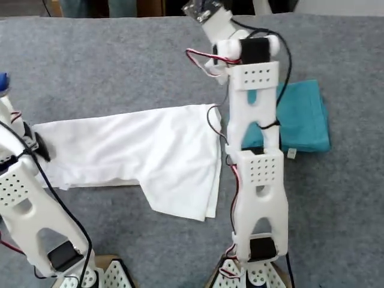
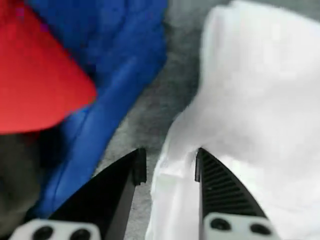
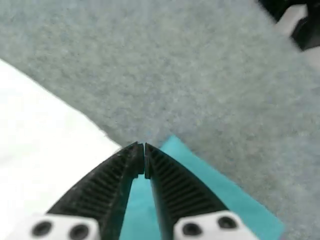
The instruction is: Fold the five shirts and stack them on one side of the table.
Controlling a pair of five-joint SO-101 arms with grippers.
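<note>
While R tool (image 3: 144,152) sits closed over teal shirt (image 3: 227,200), L tool (image 2: 170,165) straddles white shirt (image 2: 260,100) edge, jaws apart.

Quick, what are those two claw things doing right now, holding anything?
Left end effector: open, straddling the white shirt's edge.
Right end effector: shut, empty, over the teal shirt's corner.

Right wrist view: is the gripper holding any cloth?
No, the right gripper is shut, tips together on nothing, above the grey table beside a corner of the teal shirt.
</note>
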